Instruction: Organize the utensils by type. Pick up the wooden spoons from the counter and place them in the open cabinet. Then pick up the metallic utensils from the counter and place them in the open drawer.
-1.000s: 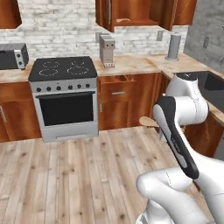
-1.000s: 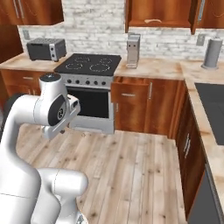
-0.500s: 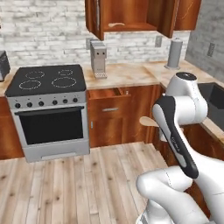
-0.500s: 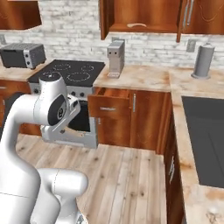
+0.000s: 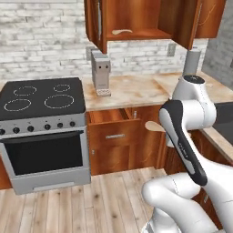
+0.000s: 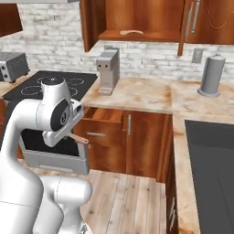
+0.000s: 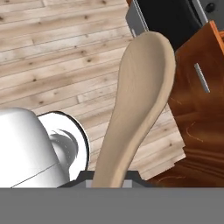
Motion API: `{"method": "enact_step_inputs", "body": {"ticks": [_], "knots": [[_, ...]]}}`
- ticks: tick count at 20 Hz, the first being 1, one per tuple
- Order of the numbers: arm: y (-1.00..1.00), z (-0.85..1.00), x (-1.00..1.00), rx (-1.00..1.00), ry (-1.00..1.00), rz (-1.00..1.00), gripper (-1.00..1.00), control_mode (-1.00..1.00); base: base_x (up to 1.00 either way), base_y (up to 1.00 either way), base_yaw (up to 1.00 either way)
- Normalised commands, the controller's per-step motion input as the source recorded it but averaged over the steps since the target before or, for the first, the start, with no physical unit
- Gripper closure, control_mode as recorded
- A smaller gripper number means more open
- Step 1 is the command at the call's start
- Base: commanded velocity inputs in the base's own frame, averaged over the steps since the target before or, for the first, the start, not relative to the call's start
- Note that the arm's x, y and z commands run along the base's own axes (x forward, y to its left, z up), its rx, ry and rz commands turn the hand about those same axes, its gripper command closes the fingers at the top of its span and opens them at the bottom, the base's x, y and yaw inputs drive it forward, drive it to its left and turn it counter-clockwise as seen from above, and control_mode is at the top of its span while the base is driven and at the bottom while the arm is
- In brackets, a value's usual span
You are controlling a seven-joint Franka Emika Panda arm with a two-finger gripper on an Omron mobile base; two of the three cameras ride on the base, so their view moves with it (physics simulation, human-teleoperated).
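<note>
- Nearest the lens, the gripper (image 7: 109,177) is clamped nearly shut on the handle of a wooden spoon (image 7: 138,100); in the hand view the spoon's long axis runs straight out from the jaws, bowl leading, over the plank floor (image 7: 52,57).
- In the left base view the spoon's pale bowl (image 5: 154,126) pokes out beside the arm's forearm, at about the height of the open drawer (image 5: 109,117), with the handle running back toward the hand.
- The right base view shows the spoon's bowl end (image 6: 78,139) jutting from the hand, low and in front of the stove (image 6: 50,89).
- Beyond the drawer lies the counter (image 5: 132,91), with a grey appliance (image 5: 101,73) standing on it.
- Farthest and highest, the open cabinet (image 5: 136,20) holds a second wooden spoon (image 5: 122,32) on its shelf.
- The cabinet shelf sits well above and ahead of the held spoon, so the coming move looks like a long lift, bowl first, up over the counter.
</note>
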Motion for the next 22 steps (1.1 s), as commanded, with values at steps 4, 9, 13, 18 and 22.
{"method": "enact_step_inputs", "body": {"ticks": [4, 9, 13, 18, 22], "knots": [[0.00, 0.00, 0.00, 0.00, 0.00, 0.00, 1.00, 1.00, 0.61, -0.55, 0.00], [0.00, 0.00, 0.00, 0.00, 0.00, 0.00, 1.00, 1.00, 0.63, -0.47, -0.01], [0.00, 0.00, 0.00, 0.00, 0.00, 0.00, 1.00, 1.00, 0.57, -0.32, -0.03], [0.00, 0.00, 0.00, 0.00, 0.00, 0.00, 1.00, 1.00, 0.33, -0.43, 0.00], [0.00, 0.00, 0.00, 0.00, 0.00, 0.00, 1.00, 1.00, 0.39, -0.35, -0.01]]}}
